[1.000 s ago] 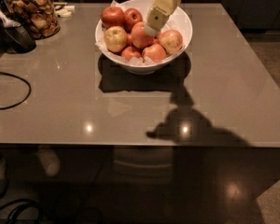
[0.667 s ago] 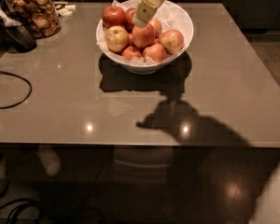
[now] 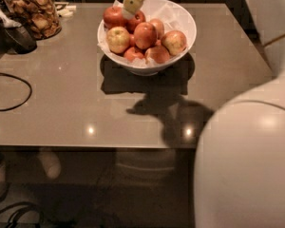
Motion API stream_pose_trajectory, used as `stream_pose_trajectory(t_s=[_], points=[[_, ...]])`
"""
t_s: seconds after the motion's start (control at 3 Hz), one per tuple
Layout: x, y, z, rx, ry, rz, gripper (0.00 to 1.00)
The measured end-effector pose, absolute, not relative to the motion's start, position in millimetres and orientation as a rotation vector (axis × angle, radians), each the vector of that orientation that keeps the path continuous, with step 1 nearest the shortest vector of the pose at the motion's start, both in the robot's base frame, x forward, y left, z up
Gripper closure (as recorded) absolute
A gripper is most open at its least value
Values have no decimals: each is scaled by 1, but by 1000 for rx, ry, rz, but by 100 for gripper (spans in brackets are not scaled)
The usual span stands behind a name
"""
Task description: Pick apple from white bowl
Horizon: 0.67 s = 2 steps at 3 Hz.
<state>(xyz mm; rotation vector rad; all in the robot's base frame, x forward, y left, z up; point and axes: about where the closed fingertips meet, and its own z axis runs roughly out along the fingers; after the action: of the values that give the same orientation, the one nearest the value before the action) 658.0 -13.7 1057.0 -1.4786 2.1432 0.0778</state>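
Observation:
The white bowl (image 3: 185, 30) stands on the grey table, lined with crumpled white paper and piled with several apples. The apple (image 3: 145, 35), the biggest one, red-orange with faint streaks, lies at the middle of the pile. A pale yellow apple (image 3: 118, 39) lies at its left, and two dark red apples (image 3: 113, 16) lie at the back left. My gripper (image 3: 129, 11) hangs over the bowl's back left part, its tip just above the dark red apples, up and to the left of the big apple. It holds nothing that I can see.
A glass jar (image 3: 35, 13) of brown snacks stands at the back left, with a dark scoop (image 3: 19, 37) beside it. A black cable (image 3: 16, 96) loops over the table's left side. My white arm body (image 3: 247, 160) fills the right foreground. The table's front edge (image 3: 95, 147) is near.
My gripper has moved left across the bowl, from its right side to its back left. The white arm body has come into view at the right.

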Motion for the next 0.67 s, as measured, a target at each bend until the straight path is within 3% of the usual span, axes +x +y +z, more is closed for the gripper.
stream_pose_trajectory(t_s=[0.33,0.67], points=[[676,1,1048,-1492,2151,89,3],[691,8,1031,-1494,2183,92,22]])
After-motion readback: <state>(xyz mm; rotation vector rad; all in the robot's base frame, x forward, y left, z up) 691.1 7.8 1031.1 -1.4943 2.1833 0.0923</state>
